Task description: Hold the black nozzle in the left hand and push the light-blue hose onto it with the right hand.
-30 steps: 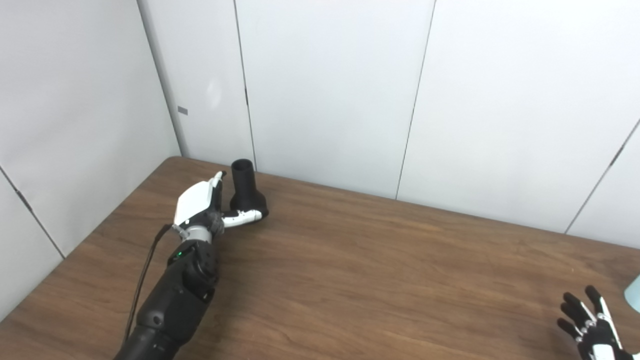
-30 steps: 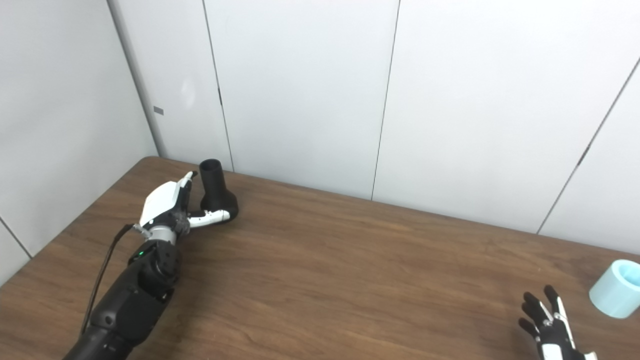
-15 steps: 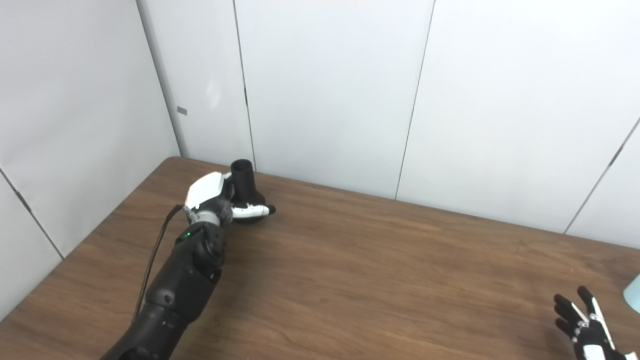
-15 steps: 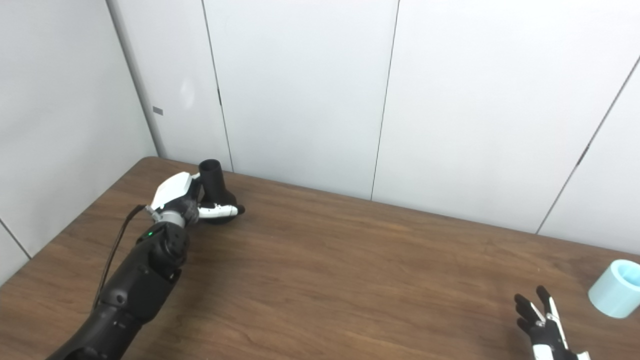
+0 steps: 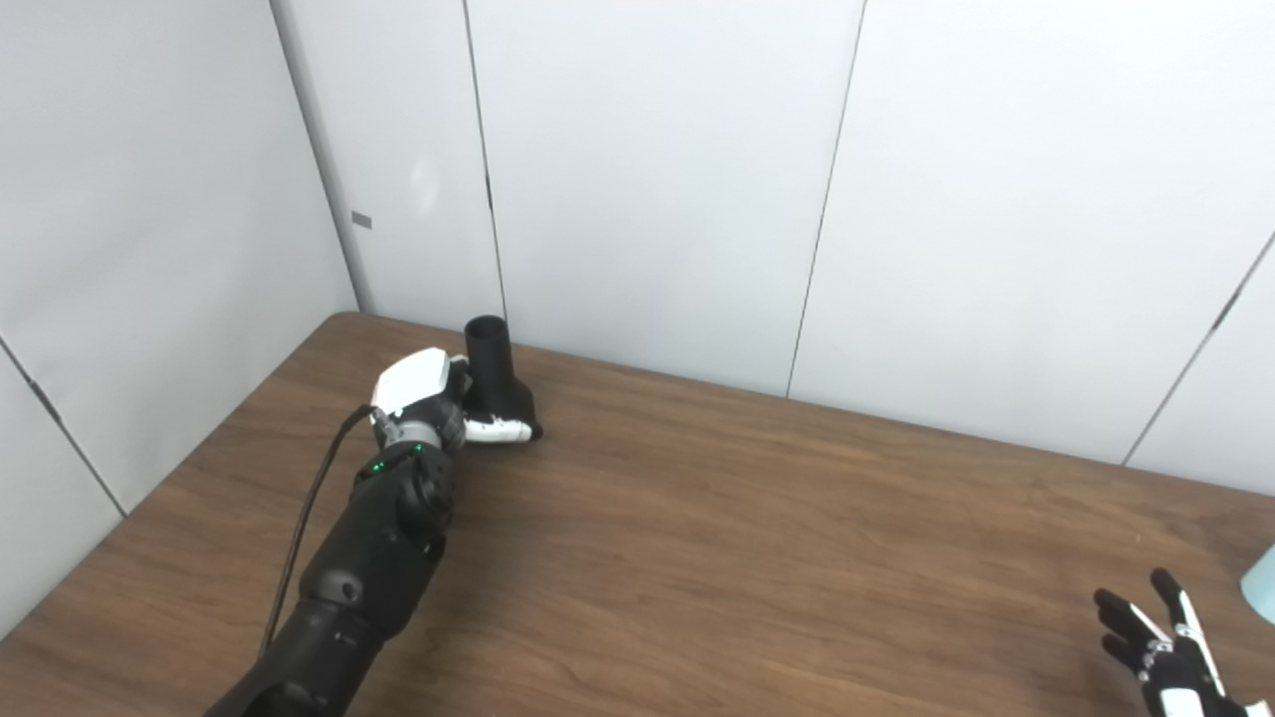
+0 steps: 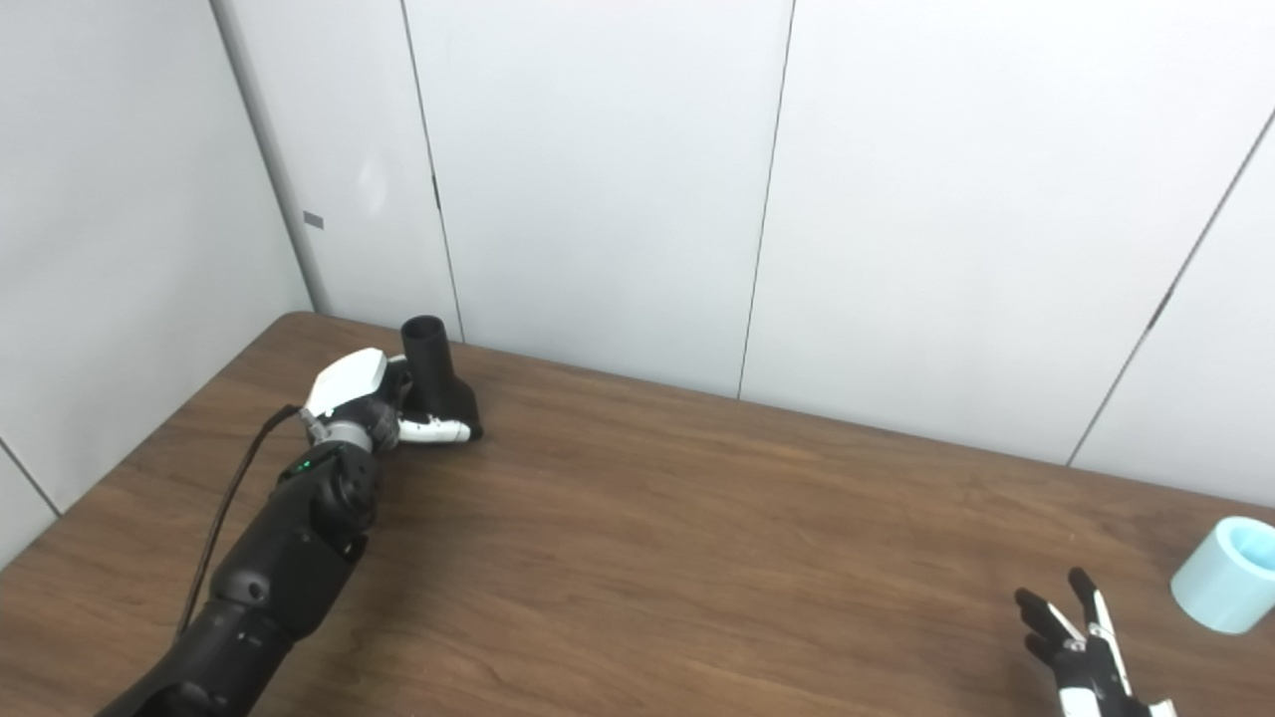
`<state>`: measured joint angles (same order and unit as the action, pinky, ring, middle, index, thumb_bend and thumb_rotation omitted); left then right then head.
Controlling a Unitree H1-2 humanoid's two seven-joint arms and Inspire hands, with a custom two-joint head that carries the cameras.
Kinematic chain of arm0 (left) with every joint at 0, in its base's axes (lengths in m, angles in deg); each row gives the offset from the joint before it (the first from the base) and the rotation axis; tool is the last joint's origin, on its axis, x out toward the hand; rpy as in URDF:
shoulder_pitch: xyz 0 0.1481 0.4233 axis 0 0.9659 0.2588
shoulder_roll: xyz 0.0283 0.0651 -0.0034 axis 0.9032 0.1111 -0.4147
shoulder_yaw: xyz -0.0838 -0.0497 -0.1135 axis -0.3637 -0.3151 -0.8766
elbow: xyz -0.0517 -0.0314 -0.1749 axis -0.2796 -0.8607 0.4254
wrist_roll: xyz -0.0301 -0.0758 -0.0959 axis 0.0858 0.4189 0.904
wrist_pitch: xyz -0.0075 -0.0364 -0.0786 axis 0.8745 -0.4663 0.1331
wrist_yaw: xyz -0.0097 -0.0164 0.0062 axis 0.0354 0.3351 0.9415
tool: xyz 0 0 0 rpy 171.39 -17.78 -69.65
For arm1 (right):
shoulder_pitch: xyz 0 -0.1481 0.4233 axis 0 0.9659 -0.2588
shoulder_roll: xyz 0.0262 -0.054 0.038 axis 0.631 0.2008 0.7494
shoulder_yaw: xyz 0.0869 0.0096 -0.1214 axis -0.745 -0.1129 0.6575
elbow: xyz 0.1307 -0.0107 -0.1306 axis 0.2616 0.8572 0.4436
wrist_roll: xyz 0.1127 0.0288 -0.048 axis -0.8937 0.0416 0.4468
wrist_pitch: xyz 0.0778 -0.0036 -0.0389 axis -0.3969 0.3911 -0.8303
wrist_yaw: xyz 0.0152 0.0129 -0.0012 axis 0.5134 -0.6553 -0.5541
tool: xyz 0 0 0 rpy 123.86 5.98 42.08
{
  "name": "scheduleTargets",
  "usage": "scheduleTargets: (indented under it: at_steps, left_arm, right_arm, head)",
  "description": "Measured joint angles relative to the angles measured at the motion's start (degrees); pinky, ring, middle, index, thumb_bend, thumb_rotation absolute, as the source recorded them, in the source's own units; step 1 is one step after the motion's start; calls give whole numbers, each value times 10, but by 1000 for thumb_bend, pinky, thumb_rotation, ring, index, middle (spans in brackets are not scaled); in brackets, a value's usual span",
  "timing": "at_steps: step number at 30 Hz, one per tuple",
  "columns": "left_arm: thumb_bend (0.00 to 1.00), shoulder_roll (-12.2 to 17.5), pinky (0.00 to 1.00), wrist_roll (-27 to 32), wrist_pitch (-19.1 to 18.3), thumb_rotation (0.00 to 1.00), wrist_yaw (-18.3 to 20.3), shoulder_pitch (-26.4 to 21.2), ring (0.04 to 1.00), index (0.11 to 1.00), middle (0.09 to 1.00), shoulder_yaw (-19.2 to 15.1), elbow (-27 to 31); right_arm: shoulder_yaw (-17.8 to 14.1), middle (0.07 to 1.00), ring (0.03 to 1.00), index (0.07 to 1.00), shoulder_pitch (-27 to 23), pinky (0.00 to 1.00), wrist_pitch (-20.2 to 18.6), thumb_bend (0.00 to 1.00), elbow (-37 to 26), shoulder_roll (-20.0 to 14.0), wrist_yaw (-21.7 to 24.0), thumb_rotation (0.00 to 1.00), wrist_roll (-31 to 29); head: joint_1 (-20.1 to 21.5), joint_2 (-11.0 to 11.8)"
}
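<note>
Looking at the black nozzle (image 6: pixel 436 383), you can judge it as a stiff moulded part, probably light, with a narrow round neck on top and a wider flared base; it stands near the far left corner of the table (image 6: pixel 637 558), close to the wall. Your left hand (image 6: pixel 371 403) is wrapped around the lower part, thumb across the front of the base, so it is grasping the nozzle. I think the neck must stay free, so keep the hold low on the flare, where the smooth plastic slips less. The light-blue hose (image 6: pixel 1227 587) is a short open tube, lying near the right edge of the table, well apart from the nozzle. It looks soft enough to squeeze, so take it around the middle of its wall and not at the mouth, or the opening may go oval. Your right hand (image 6: pixel 1084 652) is released, fingers spread, near the front right corner and beside the hose, not touching it. You have one nozzle, one hose piece, two hands.
</note>
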<state>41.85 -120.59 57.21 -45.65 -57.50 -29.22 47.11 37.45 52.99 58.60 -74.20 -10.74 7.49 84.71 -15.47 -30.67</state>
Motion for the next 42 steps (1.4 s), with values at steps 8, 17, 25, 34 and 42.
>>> scheduleTargets:
  at_steps: [8,17,25,34,42]
  left_arm:
    - [892,5,937,0,0,406,-21,-8,876,786,827,9,-24]
    - [883,11,945,28,5,386,-44,-8,874,791,806,21,-33]
    - [877,20,869,52,13,371,-48,-8,832,767,779,30,-33]
    - [884,26,754,58,26,342,-53,-9,798,806,779,36,-33]
    - [916,27,801,58,17,379,-38,-9,859,851,831,48,-17]
  right_arm:
    - [0,862,881,1000,0,867,1,401,0,0,0,1000,3]
    - [0,850,877,994,0,863,4,418,0,0,0,1000,5]
    - [0,835,866,989,1,851,5,416,0,0,-6,1000,10]
    - [0,814,853,989,2,860,5,392,-2,0,-11,1000,12]
    - [0,811,849,993,4,846,5,399,-4,0,-11,1000,14]
  head:
    - [-1,-2]
    - [2,-7]
    - [2,-11]
    - [4,-16]
    - [5,-20]
